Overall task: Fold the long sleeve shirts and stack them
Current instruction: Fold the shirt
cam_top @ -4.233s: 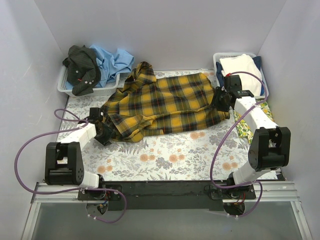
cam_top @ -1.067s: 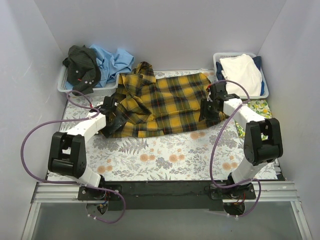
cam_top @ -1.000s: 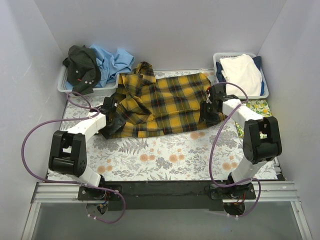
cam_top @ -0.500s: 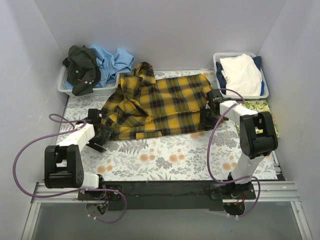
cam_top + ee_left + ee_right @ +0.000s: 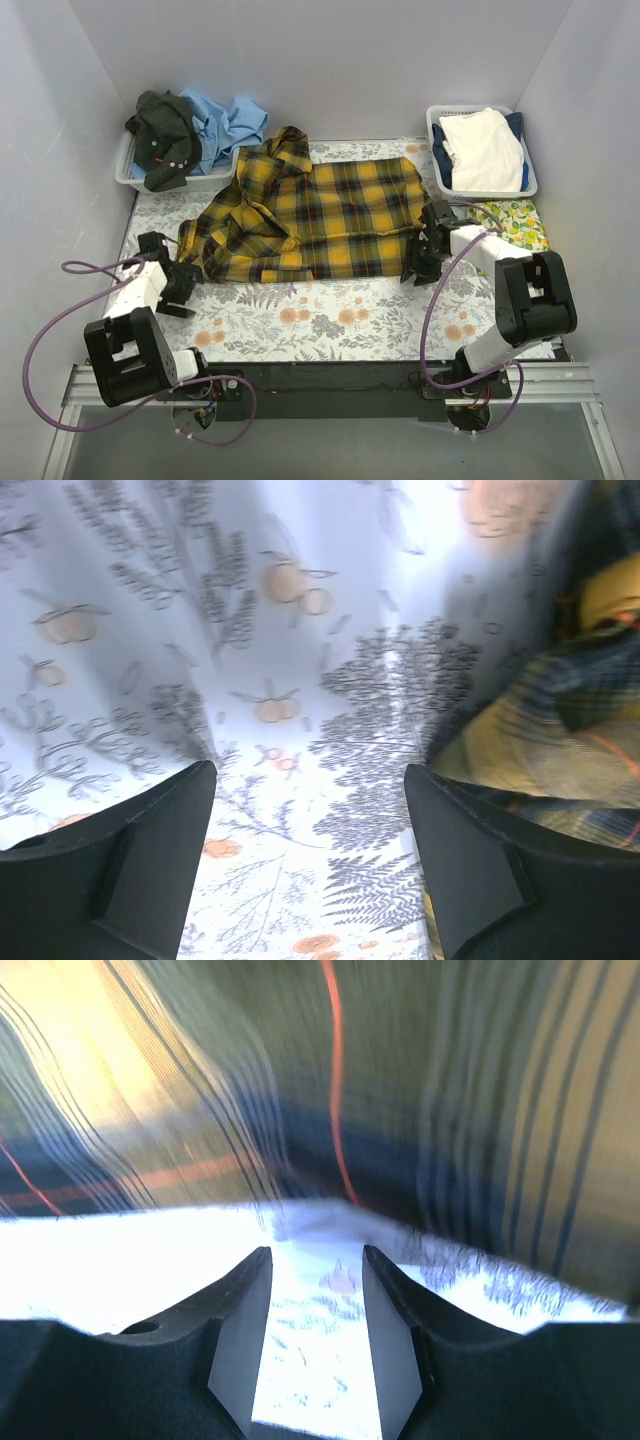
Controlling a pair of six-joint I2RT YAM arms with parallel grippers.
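The yellow-and-black plaid long sleeve shirt (image 5: 320, 215) lies spread on the flowered table cover (image 5: 330, 310), collar toward the left. My left gripper (image 5: 180, 283) sits low at the shirt's left end, open wide. In the left wrist view only table cover shows between its fingers (image 5: 308, 770), and plaid cloth (image 5: 560, 730) lies just to the right. My right gripper (image 5: 415, 268) is at the shirt's near right corner, open with nothing between its fingers (image 5: 312, 1255). The shirt's hem (image 5: 300, 1080) lies just ahead of them. A dark shirt (image 5: 160, 130) and a light blue shirt (image 5: 225, 120) are heaped at the back left.
The heaped shirts fill a white basket (image 5: 125, 178) at the back left. A second white basket (image 5: 480, 190) at the back right holds a white cloth (image 5: 485, 140) over something dark blue. A folded yellow-green floral cloth (image 5: 515, 225) lies in front of it. White walls enclose three sides.
Both grippers have drawn back toward the near edge, the left one also leftward. The shirt's left side now lies farther left and its near edge nearer, so it is spread flatter.
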